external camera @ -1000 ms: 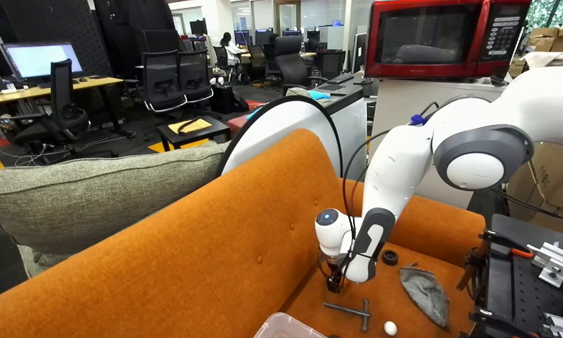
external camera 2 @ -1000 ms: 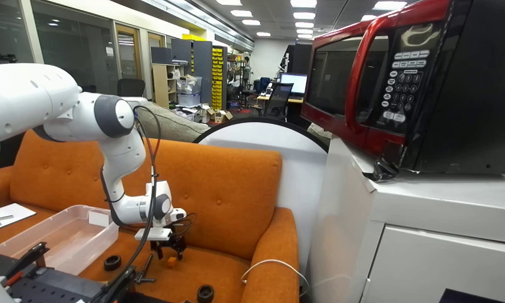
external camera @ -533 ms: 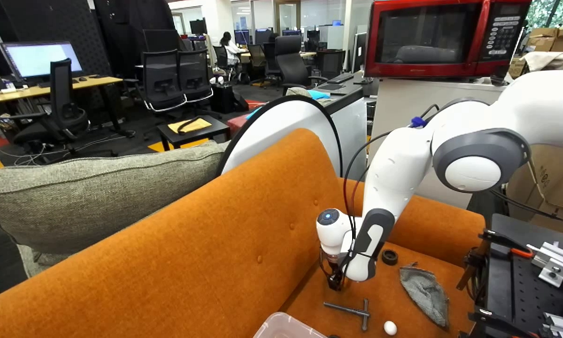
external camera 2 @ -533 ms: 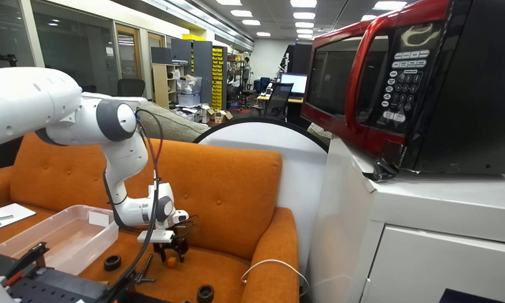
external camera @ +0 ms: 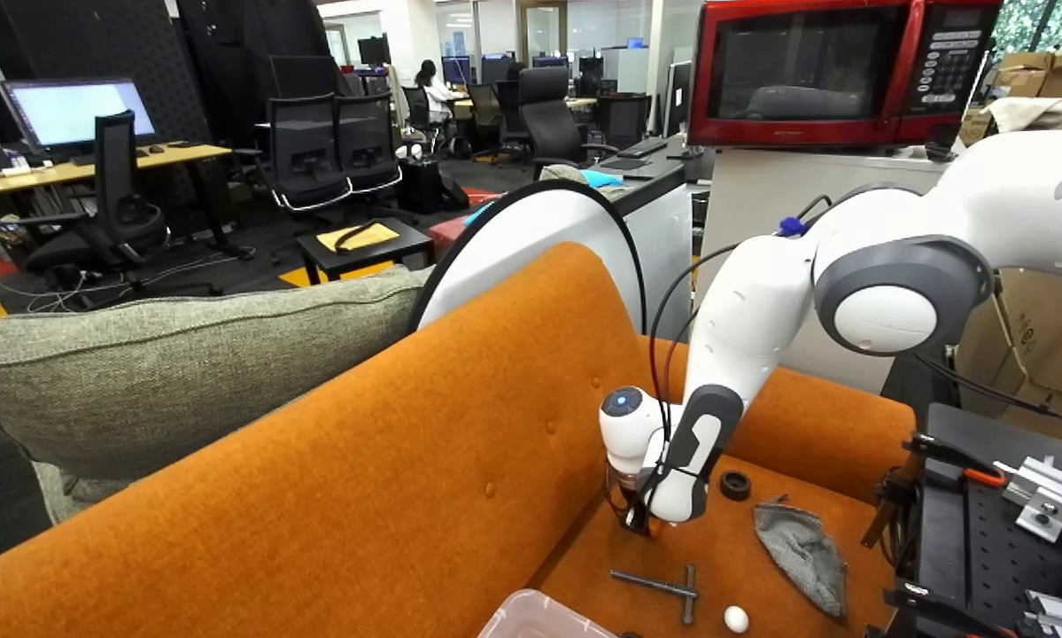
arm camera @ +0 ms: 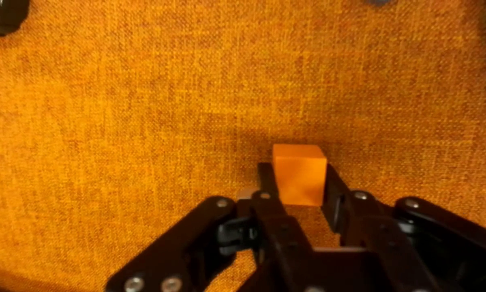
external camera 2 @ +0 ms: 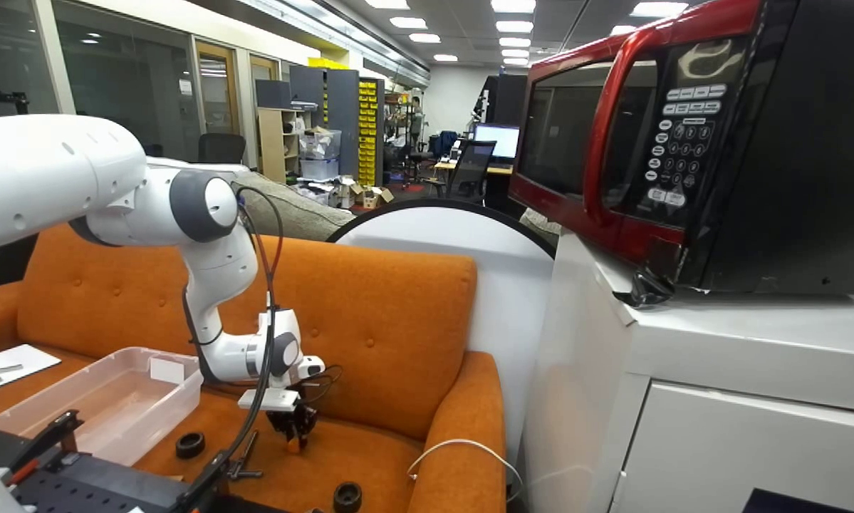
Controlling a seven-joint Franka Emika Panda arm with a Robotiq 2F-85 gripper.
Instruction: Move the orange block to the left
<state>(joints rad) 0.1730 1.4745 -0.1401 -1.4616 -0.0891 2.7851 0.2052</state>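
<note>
The orange block (arm camera: 300, 178) is a small bright cube between the two black fingers (arm camera: 269, 178) in the wrist view, both of them touching its sides. My gripper (arm camera: 298, 175) is shut on it. In an exterior view the block (external camera 2: 294, 447) shows just under the fingertips of the gripper (external camera 2: 293, 436), above the orange sofa seat. Whether it rests on the seat or hangs slightly off it I cannot tell. From the opposite angle, the gripper (external camera: 640, 526) mostly hides the block, with only a sliver of orange beside the fingers.
A metal T-shaped tool (external camera: 659, 585) lies close to the gripper. Around it on the seat are a white ball (external camera: 736, 618), a grey cloth lump (external camera: 803, 554), black rings (external camera 2: 190, 445) and a clear plastic bin (external camera 2: 134, 427). The sofa backrest (external camera 2: 370, 320) rises behind the gripper.
The jaws have come together from a wide stance and now clasp the block. In an exterior view the arm has shifted a little to the right; the surrounding objects have stayed put.
</note>
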